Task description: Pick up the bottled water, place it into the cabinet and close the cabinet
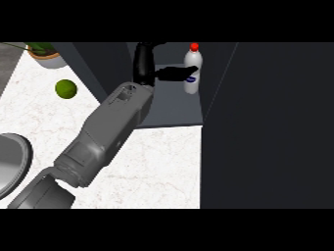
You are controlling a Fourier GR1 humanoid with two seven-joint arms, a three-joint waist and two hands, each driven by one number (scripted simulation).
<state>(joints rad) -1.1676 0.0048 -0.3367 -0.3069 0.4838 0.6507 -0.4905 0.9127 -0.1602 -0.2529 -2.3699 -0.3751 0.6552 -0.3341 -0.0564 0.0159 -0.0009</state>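
Observation:
The bottled water, white with a red cap and a blue label, stands upright inside the open cabinet, near its right wall. My left forearm comes in from the lower left and reaches into the cabinet. My left hand is just left of the bottle, with its fingers pointing straight up. Its thumb sticks out to the right and touches the bottle's middle, covering part of the label. The hand looks open, not curled round the bottle. My right hand does not show.
The cabinet's dark door stands open and fills the right side. A green lime and a potted plant sit on the marble counter at the upper left. A grey metal basin lies at the lower left.

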